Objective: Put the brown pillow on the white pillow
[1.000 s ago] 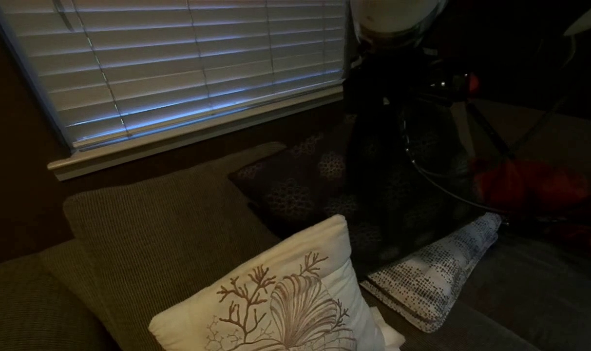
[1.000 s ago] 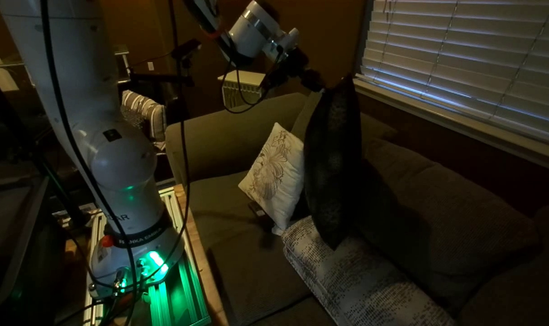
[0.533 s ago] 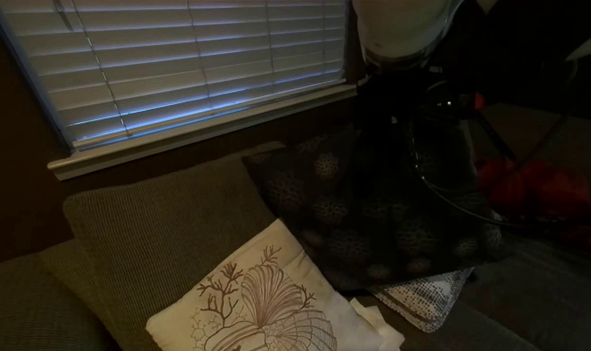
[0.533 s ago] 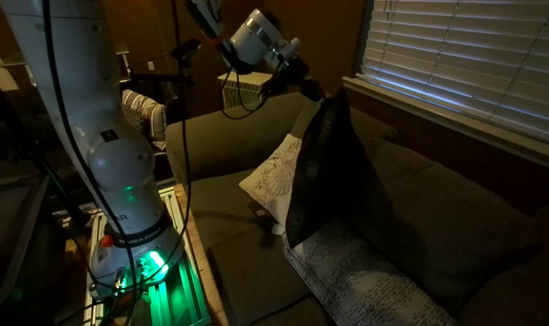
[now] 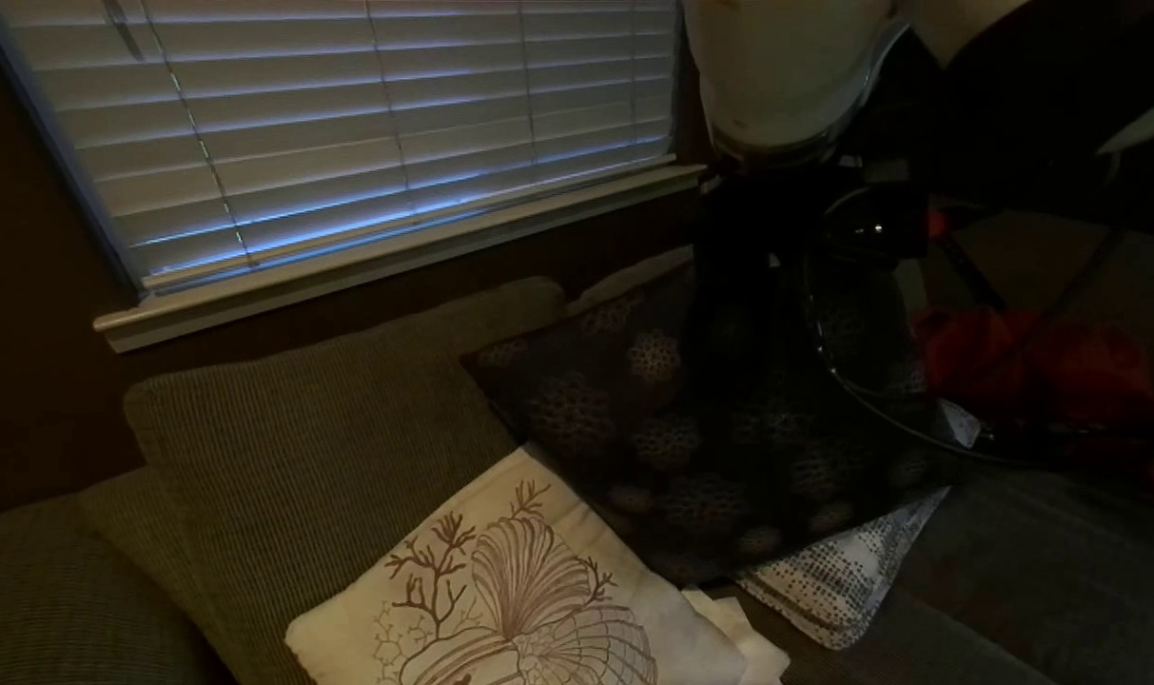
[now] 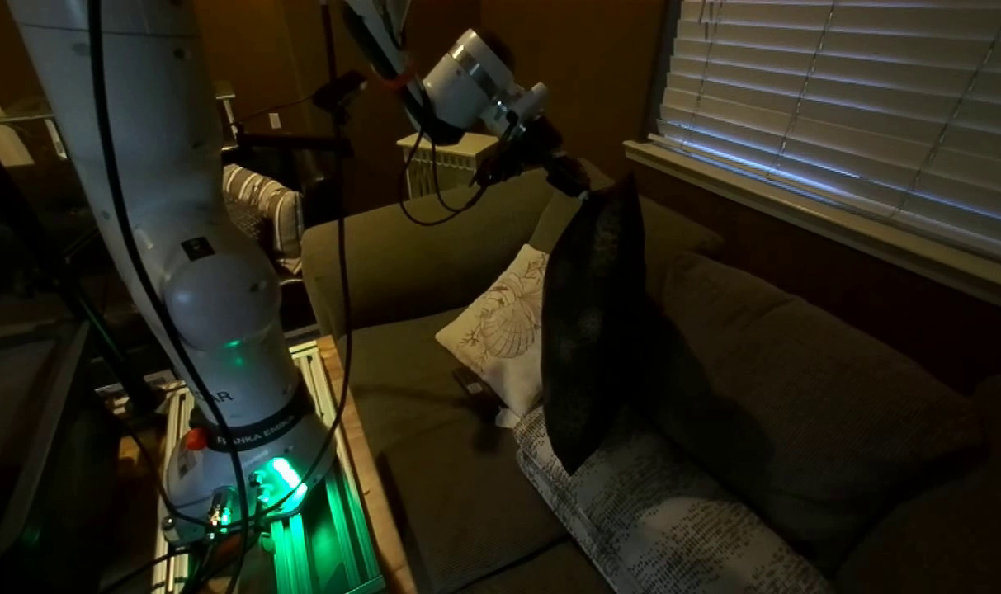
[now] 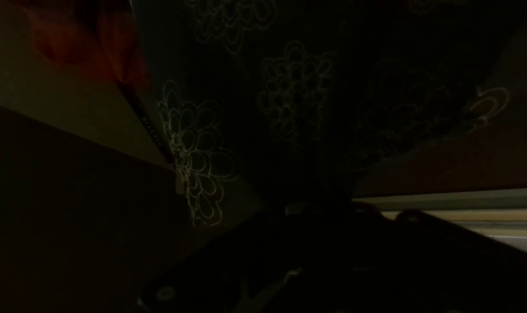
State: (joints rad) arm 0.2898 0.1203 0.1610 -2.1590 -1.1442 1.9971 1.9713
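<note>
The brown pillow (image 6: 591,330), dark with pale round floral motifs, hangs steeply from my gripper (image 6: 587,193), which is shut on its upper part. In the wrist view its cloth (image 7: 296,95) bunches together at the dark gripper (image 7: 317,208); the fingertips barely show in the gloom. Below lies the white pillow (image 6: 690,528), pale with dark speckled bands, flat on the couch seat. The lower corner of the brown pillow is over the white pillow's near end; whether it touches, I cannot tell. In an exterior view the brown pillow (image 5: 672,442) covers much of the white pillow (image 5: 824,580).
A cream pillow (image 6: 500,326) with brown embroidery leans right beside the brown pillow. Olive back cushions (image 5: 339,428) line the couch below the windowsill (image 6: 797,210). A small dark object (image 6: 473,384) lies on the seat. A cable loop (image 6: 434,216) hangs under the wrist.
My gripper has come down with the brown pillow, which has swung and now hangs lower over the white pillow. The cream pillow has tipped down and away from its earlier lean.
</note>
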